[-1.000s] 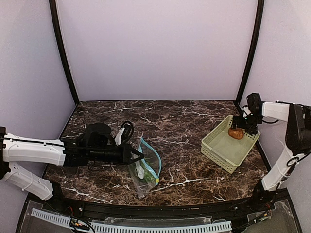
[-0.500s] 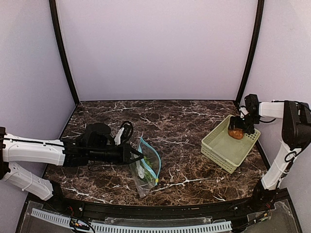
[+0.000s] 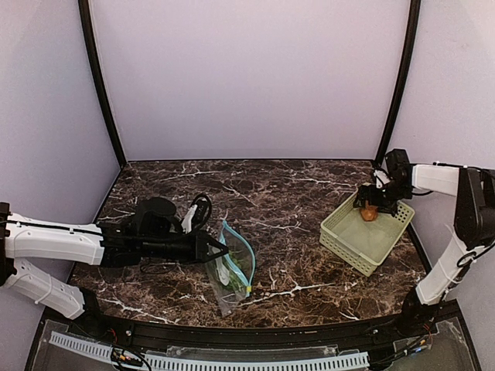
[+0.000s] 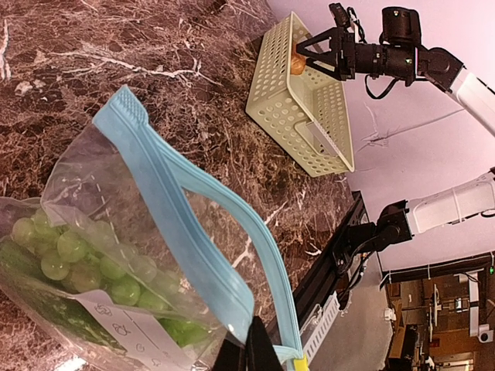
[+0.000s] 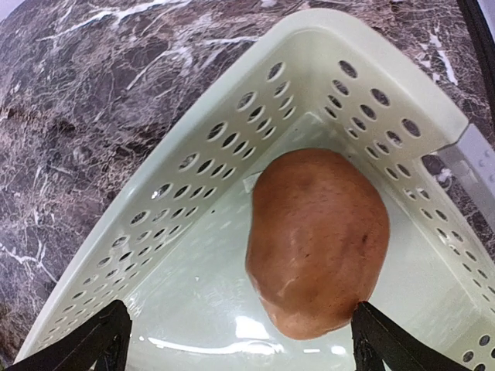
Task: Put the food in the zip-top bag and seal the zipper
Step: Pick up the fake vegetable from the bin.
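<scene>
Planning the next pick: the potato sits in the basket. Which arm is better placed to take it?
Right. The right gripper hangs open over the potato in the basket, a finger each side; the left gripper is shut on the zip-top bag, well away.

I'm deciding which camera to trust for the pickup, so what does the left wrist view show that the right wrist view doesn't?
Only the left wrist view shows the zip-top bag, its teal zipper gaping open, the green food inside, and the left gripper shut on the bag's edge. Only the right wrist view shows the potato close up, lying on the basket floor between the open right gripper fingers. Both show the basket, potato, right gripper and marble table.
</scene>
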Robot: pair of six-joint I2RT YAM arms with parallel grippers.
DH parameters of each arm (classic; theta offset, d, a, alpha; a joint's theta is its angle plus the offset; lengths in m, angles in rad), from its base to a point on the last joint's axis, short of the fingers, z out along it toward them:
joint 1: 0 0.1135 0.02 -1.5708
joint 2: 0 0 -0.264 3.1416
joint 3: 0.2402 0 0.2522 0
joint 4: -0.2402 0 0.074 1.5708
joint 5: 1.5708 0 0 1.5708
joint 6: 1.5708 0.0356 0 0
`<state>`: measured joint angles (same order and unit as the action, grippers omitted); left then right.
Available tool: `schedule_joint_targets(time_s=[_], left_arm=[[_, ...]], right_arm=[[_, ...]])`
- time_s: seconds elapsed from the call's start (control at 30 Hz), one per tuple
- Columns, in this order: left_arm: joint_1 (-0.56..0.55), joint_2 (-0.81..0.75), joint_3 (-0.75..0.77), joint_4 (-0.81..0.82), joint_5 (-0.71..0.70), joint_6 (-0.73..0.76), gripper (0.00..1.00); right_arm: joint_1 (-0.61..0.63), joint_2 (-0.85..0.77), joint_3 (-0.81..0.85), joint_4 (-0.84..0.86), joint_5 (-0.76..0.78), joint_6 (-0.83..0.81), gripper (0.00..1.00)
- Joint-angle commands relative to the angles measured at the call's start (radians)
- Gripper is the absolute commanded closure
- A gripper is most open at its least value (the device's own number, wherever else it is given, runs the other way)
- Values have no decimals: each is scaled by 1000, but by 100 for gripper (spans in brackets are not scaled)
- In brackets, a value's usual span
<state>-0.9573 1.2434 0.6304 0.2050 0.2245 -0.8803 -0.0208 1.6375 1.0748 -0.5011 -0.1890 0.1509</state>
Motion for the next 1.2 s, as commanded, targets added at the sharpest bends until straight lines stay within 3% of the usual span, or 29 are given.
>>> schedule_joint_targets(time_s=[0.0, 0.23, 0.7, 1.17], left_arm=[[8, -3, -15, 29, 10, -5, 99], [7, -26, -32, 23, 0, -12, 99], [8, -43, -41, 4, -16, -13, 99], [9, -35, -41, 7, -11, -9, 99]], right_arm=[[15, -32, -7, -51, 61, 15, 3], [15, 27, 60, -77, 183, 60, 2], [4, 191, 168, -45, 173, 177, 3], [4, 227, 177, -44, 214, 169, 17]])
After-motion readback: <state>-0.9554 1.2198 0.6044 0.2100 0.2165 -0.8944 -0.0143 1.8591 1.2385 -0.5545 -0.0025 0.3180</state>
